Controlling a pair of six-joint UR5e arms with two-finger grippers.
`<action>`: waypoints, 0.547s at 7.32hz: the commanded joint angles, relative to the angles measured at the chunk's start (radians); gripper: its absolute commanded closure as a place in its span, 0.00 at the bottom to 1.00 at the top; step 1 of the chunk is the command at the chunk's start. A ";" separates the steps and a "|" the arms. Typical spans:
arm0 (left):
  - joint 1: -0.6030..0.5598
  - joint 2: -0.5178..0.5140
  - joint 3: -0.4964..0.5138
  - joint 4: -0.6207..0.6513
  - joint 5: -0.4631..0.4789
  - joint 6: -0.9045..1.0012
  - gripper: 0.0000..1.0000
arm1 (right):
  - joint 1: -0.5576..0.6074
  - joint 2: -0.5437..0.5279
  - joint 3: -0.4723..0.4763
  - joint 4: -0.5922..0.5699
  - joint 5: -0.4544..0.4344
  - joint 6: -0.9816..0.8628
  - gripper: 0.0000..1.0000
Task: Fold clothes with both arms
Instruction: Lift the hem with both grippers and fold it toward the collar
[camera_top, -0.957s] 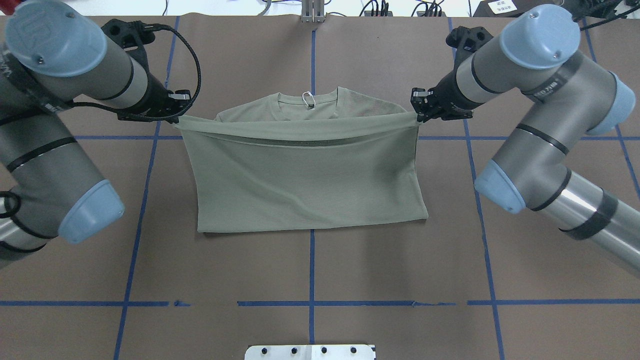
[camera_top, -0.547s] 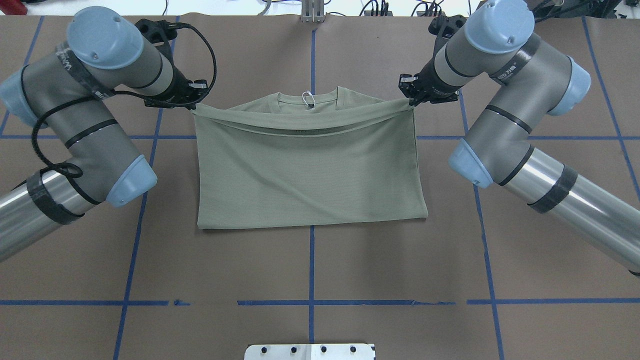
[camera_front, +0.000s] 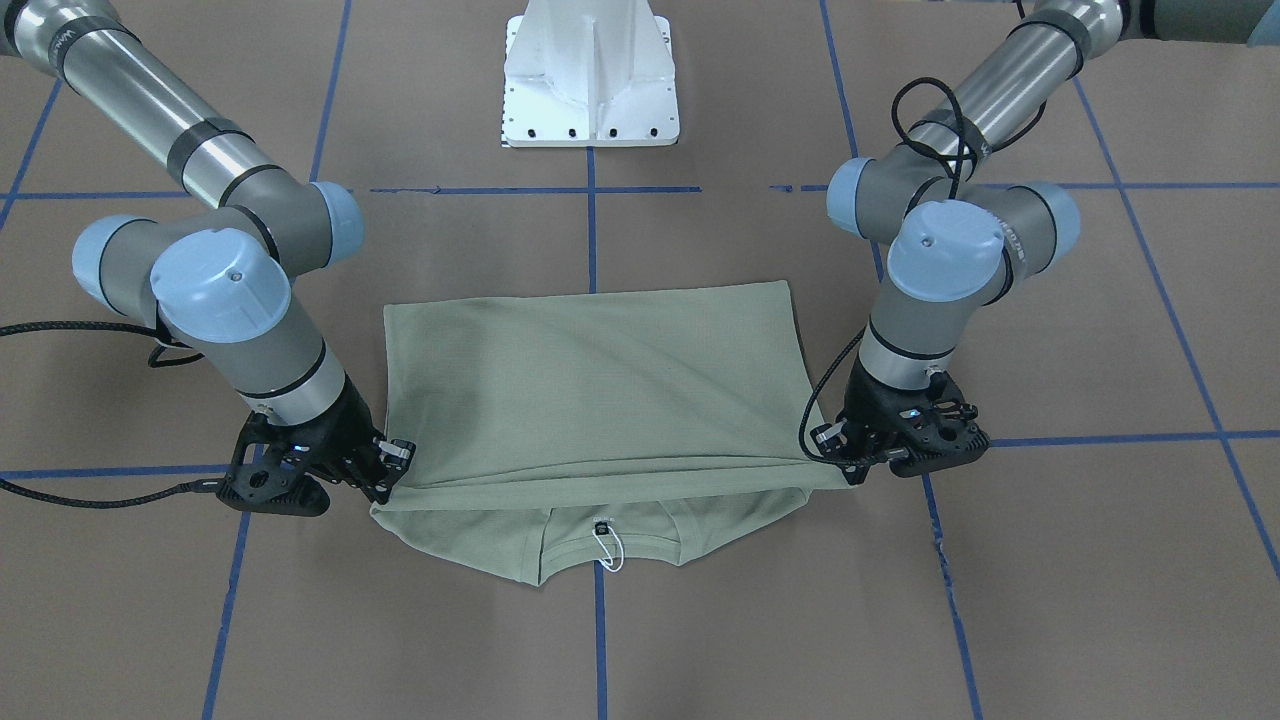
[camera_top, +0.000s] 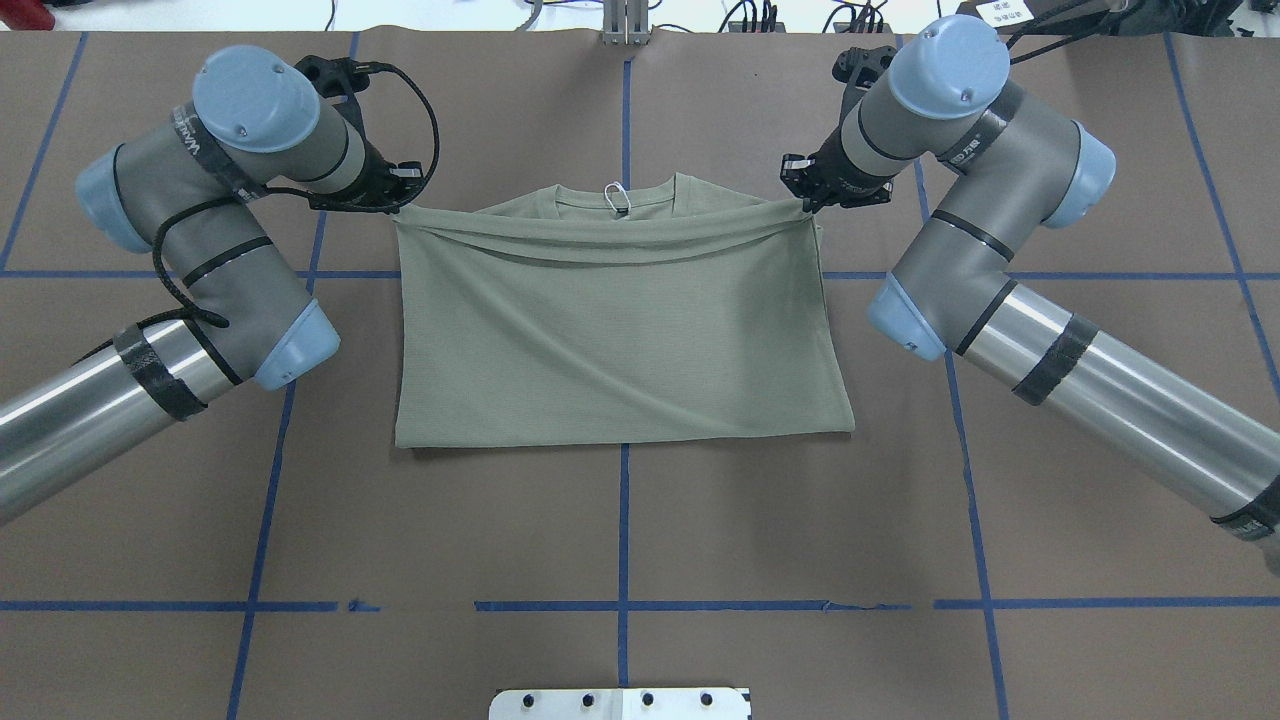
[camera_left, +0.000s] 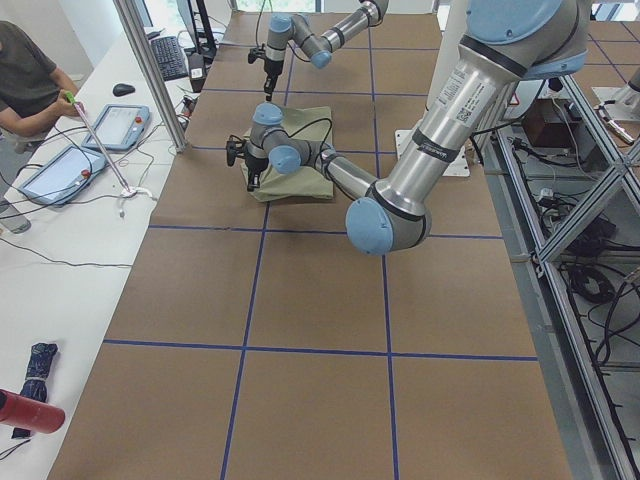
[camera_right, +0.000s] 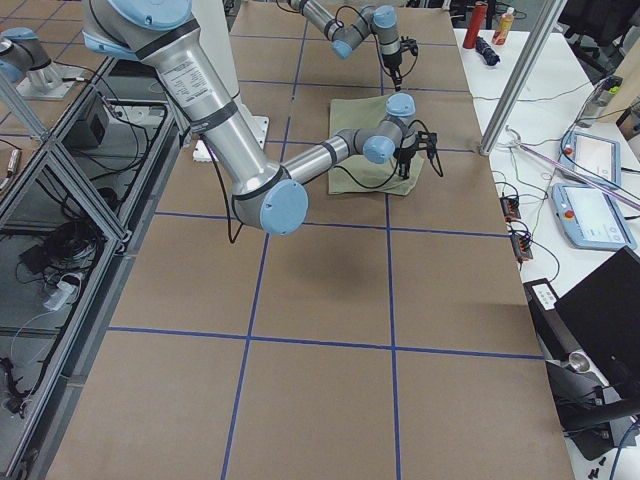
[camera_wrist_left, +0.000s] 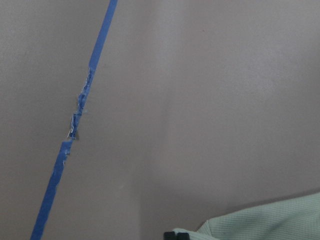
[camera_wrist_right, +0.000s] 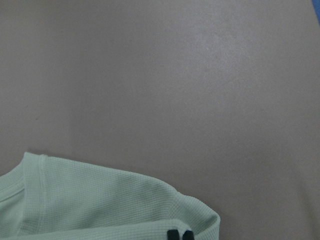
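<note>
The pale green shirt lies on the brown table, folded across its middle, its hem edge drawn up to just below the round neck and white tag. My left gripper is shut on the hem's corner at the overhead view's left. At the other corner my right gripper is shut as well. In the front view the shirt spans between the left gripper and the right gripper, both low at the table. Each wrist view shows only a corner of the shirt.
Blue tape lines grid the brown table. The white base pedestal stands at the robot's side. In the exterior left view a person sits at a side table with tablets and cables.
Both grippers have carried the hem farther from the robot, toward the collar, and closer together. The top layer now covers more of the shoulders and hangs slacker.
</note>
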 joint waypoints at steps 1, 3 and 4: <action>0.000 -0.012 0.011 -0.004 0.000 -0.004 1.00 | 0.002 0.020 -0.030 0.010 -0.008 0.003 1.00; 0.000 -0.015 0.005 -0.016 0.001 0.002 0.00 | -0.003 0.002 -0.022 0.071 -0.006 -0.006 0.01; -0.003 -0.014 -0.012 -0.013 0.000 0.004 0.00 | 0.000 -0.020 0.003 0.111 0.028 -0.010 0.00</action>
